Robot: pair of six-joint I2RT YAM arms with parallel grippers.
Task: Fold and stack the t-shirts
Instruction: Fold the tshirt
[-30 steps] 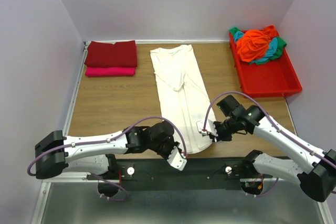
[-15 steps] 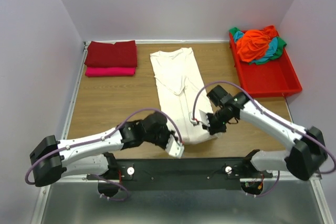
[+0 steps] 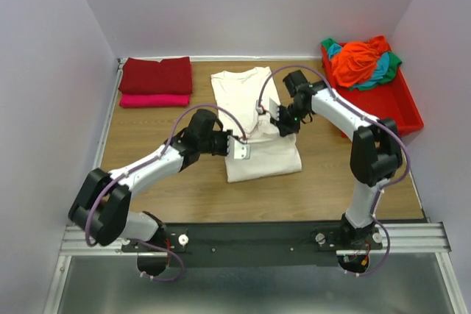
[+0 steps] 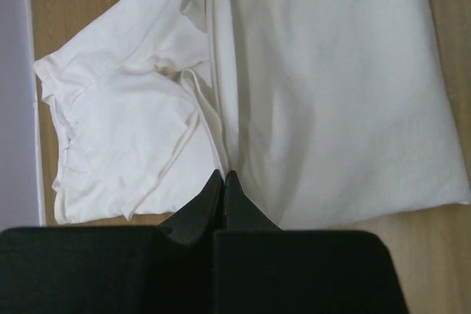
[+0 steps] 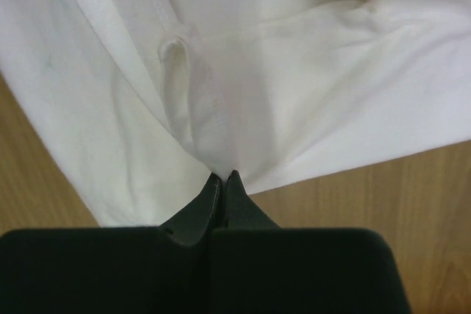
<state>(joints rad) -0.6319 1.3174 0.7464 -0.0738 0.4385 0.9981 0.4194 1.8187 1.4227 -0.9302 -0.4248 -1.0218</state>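
At the middle of the surface [image 3: 143, 131], the left gripper [image 3: 241, 151] and right gripper [image 3: 273, 113] each pinch the cream-white t-shirt [image 3: 266, 161], fingers closed tight on cloth.

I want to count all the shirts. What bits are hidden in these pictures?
Top view: the pink t-shirt lies under the dark red t-shirt; only its near edge shows.
Top view: the heap of orange, teal and green cloth in the red tray is too tangled to count.
Wrist views: the left gripper and right gripper, pinching the cream-white t-shirt, hide the cloth under their black bodies.
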